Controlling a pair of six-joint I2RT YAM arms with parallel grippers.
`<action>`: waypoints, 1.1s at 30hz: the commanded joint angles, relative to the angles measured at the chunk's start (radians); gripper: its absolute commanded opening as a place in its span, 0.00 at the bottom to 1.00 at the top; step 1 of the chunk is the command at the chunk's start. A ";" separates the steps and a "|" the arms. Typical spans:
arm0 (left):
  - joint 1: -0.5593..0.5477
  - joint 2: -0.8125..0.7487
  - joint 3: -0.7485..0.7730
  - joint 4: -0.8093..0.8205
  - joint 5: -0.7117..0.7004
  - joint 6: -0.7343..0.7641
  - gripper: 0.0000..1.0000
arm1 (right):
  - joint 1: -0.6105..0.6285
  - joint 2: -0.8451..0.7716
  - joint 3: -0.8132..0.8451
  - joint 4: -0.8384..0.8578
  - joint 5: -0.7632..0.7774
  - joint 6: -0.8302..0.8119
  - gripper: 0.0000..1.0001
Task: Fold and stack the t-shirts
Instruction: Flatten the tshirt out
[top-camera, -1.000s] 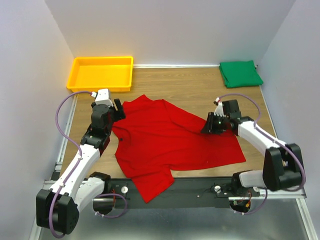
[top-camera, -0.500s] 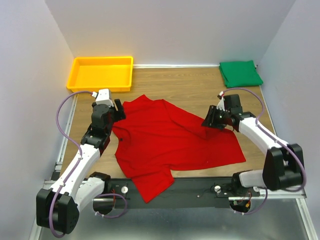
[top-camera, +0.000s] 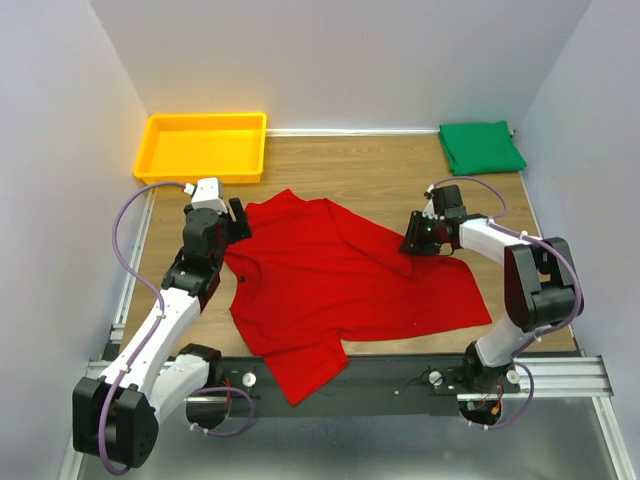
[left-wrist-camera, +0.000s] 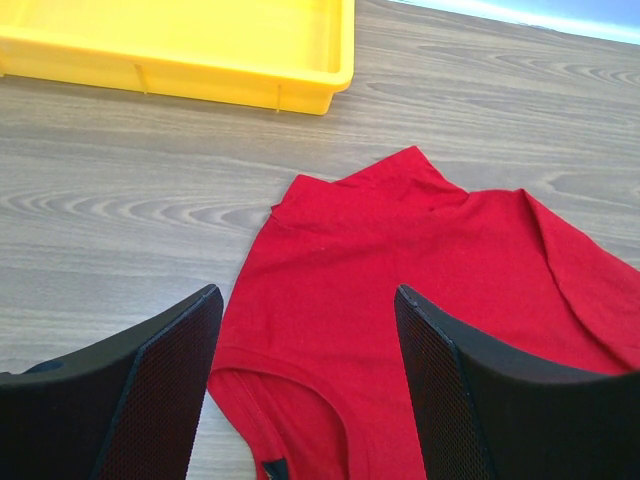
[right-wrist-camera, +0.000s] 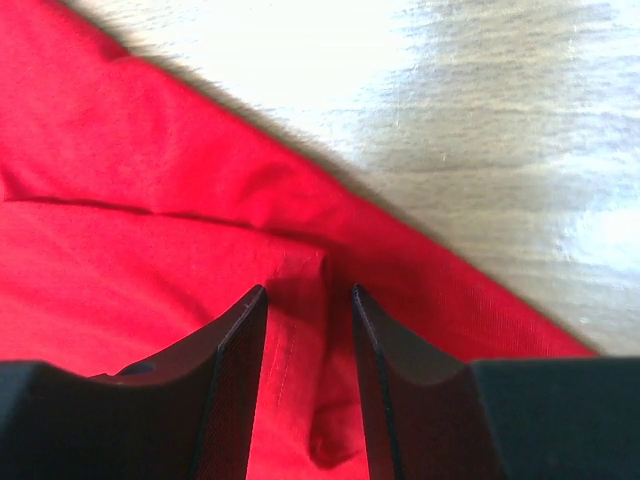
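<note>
One yellow tray (top-camera: 205, 150) beyond red tee (top-camera: 330, 285)

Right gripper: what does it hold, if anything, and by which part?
A fold at the red t-shirt's edge lies between the right gripper's fingers; grip cannot be told.

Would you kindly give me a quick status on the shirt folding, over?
Left pincer open over unfolded red shirt. Right pincer astride a fold of it, grip unclear. Green shirt folded, far right corner. Nothing in the way.

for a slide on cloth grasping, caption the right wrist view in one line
Right gripper straddling a raised fold of the red t-shirt near its edge, wood table beyond.
</note>
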 joint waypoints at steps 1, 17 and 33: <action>-0.003 0.002 0.018 0.003 0.014 0.007 0.77 | -0.002 0.037 0.037 0.061 -0.019 -0.008 0.45; -0.003 0.020 0.023 0.003 0.014 0.010 0.77 | -0.005 0.080 0.180 0.063 0.036 -0.080 0.01; -0.005 0.075 0.023 -0.002 0.006 0.011 0.77 | -0.022 0.474 0.720 0.098 0.469 -0.454 0.01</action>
